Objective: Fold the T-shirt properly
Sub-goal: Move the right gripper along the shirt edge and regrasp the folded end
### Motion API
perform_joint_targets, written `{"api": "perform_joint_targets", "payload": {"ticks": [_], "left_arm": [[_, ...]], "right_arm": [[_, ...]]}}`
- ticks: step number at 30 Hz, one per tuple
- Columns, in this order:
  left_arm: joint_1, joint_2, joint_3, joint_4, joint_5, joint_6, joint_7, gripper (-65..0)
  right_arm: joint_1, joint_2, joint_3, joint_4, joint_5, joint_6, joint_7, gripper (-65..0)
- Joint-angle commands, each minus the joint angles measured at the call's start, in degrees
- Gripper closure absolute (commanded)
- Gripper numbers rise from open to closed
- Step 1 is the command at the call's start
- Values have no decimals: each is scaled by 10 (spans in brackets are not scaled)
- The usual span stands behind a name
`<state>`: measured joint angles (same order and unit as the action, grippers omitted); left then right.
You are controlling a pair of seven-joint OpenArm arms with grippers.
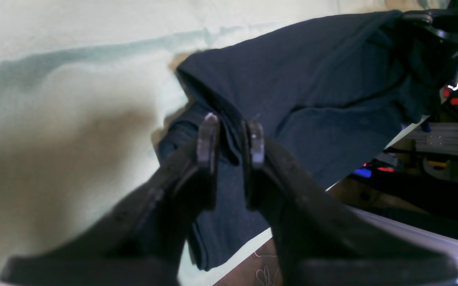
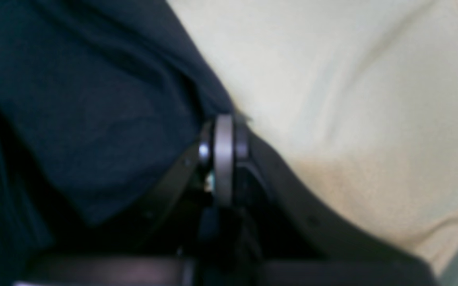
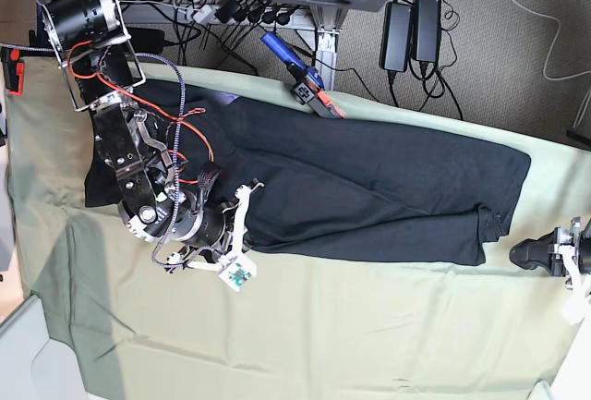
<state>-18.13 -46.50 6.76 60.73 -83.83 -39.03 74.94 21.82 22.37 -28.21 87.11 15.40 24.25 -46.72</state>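
The black T-shirt (image 3: 369,197) lies spread plain side up across the pale green table cloth (image 3: 323,326), stretching from left to right in the base view. At its right-hand corner my left gripper (image 3: 526,254) is slightly open, just off the cloth. In the left wrist view, a black fold (image 1: 312,79) lies beyond the two fingers of the left gripper (image 1: 232,139). My right gripper (image 3: 242,220) sits at the shirt's near edge on the left. In the right wrist view the right gripper (image 2: 225,119) has its fingers pressed together, and the T-shirt's (image 2: 74,99) edge runs into their tips.
A blue and orange tool (image 3: 305,77) lies at the table's far edge by the shirt. Cables and power bricks (image 3: 411,21) sit on the floor beyond. A metal rail (image 1: 412,234) marks the table edge beside my left gripper.
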Motion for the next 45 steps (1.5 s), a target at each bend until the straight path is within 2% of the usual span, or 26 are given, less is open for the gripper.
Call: {"api": "perform_joint_targets", "payload": {"ticks": [1, 10, 21, 30, 32, 34, 35, 37, 39, 45], "left_arm": [[-13, -14, -5, 7, -12, -10, -10, -138], [-13, -15, -5, 7, -12, -10, -10, -138], [17, -48, -5, 7, -12, -10, -17, -138], [20, -49, -5, 7, -12, -10, -19, -140], [22, -49, -5, 7, -12, -10, -19, -191], [23, -49, -5, 7, -12, -10, -23, -276], [23, -49, -5, 7, -12, -10, -30, -308], [23, -50, -5, 7, -12, -10, -42, -327], [23, -50, -5, 7, -12, -10, -43, -327], [28, -50, -5, 7, -12, -10, -43, -327]], "right_arm": [[15, 3, 4, 9, 3, 43, 10, 0], [8, 7, 4, 48, 93, 43, -59, 0], [-64, 30, 4, 100, 94, 43, -63, 0], [-87, 62, 4, 122, 91, 43, -68, 0], [-87, 62, 4, 121, 90, 43, -76, 0], [-87, 62, 4, 121, 91, 43, -78, 0], [-87, 62, 4, 121, 91, 43, -81, -25], [-87, 62, 4, 126, 105, 43, -94, -199], [-87, 62, 4, 138, 121, 43, -103, -295], [-87, 59, 12, 194, 129, 43, -103, -304]]}}
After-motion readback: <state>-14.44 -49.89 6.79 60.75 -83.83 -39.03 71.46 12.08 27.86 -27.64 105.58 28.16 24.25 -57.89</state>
